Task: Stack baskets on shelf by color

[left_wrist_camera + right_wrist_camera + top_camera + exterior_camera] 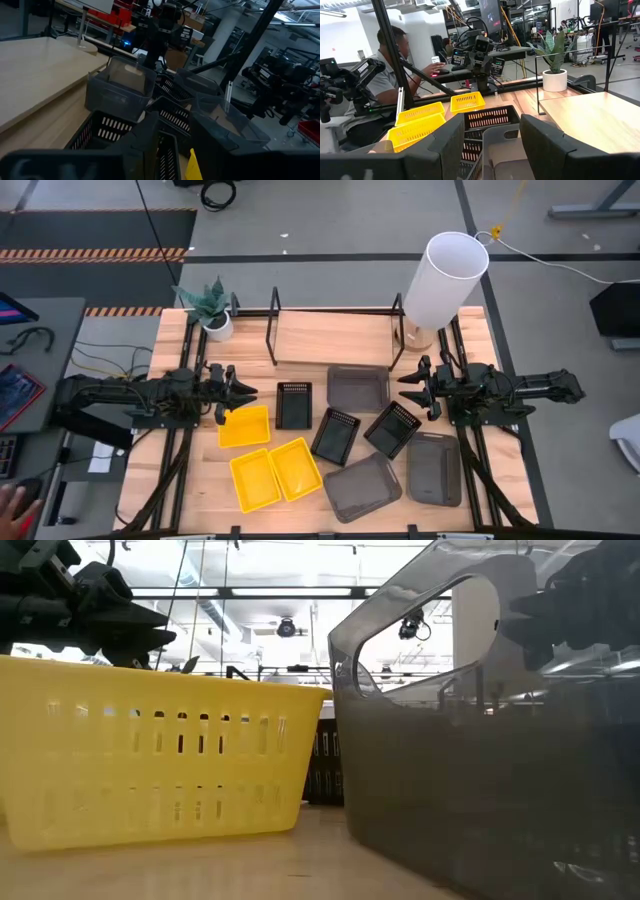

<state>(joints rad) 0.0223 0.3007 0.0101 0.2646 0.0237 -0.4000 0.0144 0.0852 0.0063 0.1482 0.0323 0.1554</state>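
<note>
Nine baskets lie flat on the tabletop in front of the shelf (330,338). Three are yellow (245,426) (255,479) (296,468). Three are black and slotted (294,404) (335,435) (392,429). Three are smoky grey (358,388) (362,487) (434,468). My left gripper (248,392) (175,131) hovers open just beyond the far yellow basket. My right gripper (402,388) (492,132) hovers open right of the far grey basket (505,145). The low view shows a yellow basket (160,760) and a grey one (480,740) close up.
A white cylinder (445,280) stands at the shelf's right end and a potted plant (213,315) at its left. The shelf board is bare. A person (390,75) sits beyond the table's left side, with a hand (12,505) by the near-left corner.
</note>
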